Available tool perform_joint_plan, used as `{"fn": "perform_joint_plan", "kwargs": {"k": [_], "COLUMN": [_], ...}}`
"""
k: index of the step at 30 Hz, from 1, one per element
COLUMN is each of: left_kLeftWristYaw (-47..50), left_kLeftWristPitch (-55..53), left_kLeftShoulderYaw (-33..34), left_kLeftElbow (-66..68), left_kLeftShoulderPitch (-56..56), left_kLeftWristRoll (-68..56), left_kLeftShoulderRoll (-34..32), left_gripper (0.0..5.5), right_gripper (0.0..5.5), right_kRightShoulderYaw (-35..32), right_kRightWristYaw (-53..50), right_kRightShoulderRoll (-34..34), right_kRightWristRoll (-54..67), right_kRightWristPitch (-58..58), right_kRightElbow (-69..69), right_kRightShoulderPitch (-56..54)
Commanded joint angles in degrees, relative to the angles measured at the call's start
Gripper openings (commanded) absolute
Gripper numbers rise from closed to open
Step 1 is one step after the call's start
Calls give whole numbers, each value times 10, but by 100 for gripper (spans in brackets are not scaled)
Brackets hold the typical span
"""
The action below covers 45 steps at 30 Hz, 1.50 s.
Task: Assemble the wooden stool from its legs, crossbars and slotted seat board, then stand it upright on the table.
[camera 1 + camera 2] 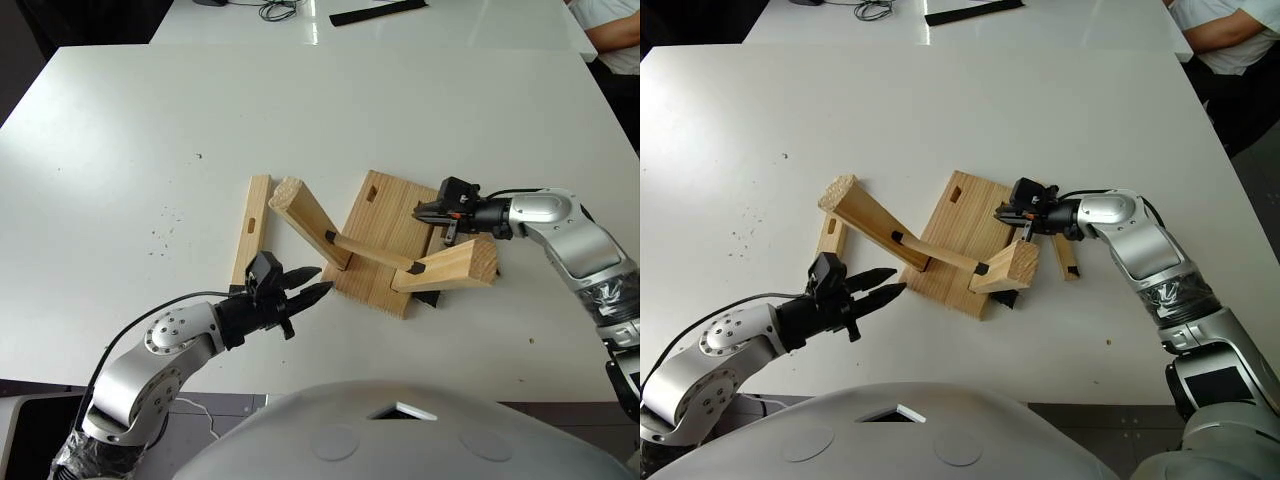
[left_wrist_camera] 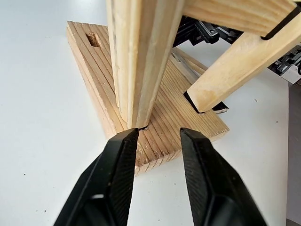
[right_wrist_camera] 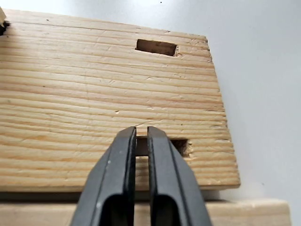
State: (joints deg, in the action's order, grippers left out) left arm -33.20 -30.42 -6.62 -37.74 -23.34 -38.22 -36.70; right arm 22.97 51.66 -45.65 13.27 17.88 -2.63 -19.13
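Seat board (image 1: 385, 215) flat on bench (image 1: 150, 150). Leg (image 1: 310, 220) foot on near edge, just ahead of left pincer (image 1: 322, 280), spread wide. Right pincer (image 1: 425, 212) pressed together over slot (image 3: 183, 147).

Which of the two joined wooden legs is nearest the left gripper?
The pale wooden leg on the robot's left: its lower end sits just ahead of the open left gripper.

A black strip (image 1: 378, 12) lies on the far table (image 1: 500, 30); cables (image 1: 280, 10) nearby.
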Motion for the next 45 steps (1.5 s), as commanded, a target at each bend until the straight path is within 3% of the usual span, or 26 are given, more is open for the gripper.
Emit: {"fn": "perform_joint_plan", "kwargs": {"k": [1, 8, 14, 18, 28, 36, 40, 45], "left_kLeftWristYaw": [24, 79, 110, 91, -14, -54, -37, -30], "left_kLeftWristPitch": [-18, -46, -58, -44, 29, 114, 126, 53], "left_kLeftShoulderYaw": [-14, -60, -57, -26, -10, 0, 49, 177], "left_kLeftElbow": [-7, 1, 40, 91, 263, 424, 440, 339], "left_kLeftShoulderPitch": [17, 43, 84, 121, 240, 347, 377, 330], "left_kLeftWristRoll": [16, 40, 77, 106, 172, 226, 216, 132], "left_kLeftShoulderRoll": [19, 80, 100, 75, 27, 41, 45, 14], "left_gripper": [105, 2, 2, 2, 2, 2, 2, 2], "right_gripper": [0, 0, 0, 0, 0, 0, 0, 0], "right_kRightShoulderYaw": [0, 39, 57, 54, 50, 18, -31, -93], "right_kRightWristYaw": [15, 75, 114, 111, 174, 119, 111, 147], "right_kRightShoulderRoll": [-2, 43, 70, 81, 16, 76, 65, 19], "right_kRightWristRoll": [-50, -122, -142, -150, -113, -75, -42, -2], "right_kRightWristPitch": [-19, -65, -76, -75, -29, 57, 86, 82], "right_kRightElbow": [-20, -108, -112, -112, 66, 125, 152, 167], "right_kRightShoulderPitch": [-12, -84, -80, -70, 33, 29, 27, 21]}}
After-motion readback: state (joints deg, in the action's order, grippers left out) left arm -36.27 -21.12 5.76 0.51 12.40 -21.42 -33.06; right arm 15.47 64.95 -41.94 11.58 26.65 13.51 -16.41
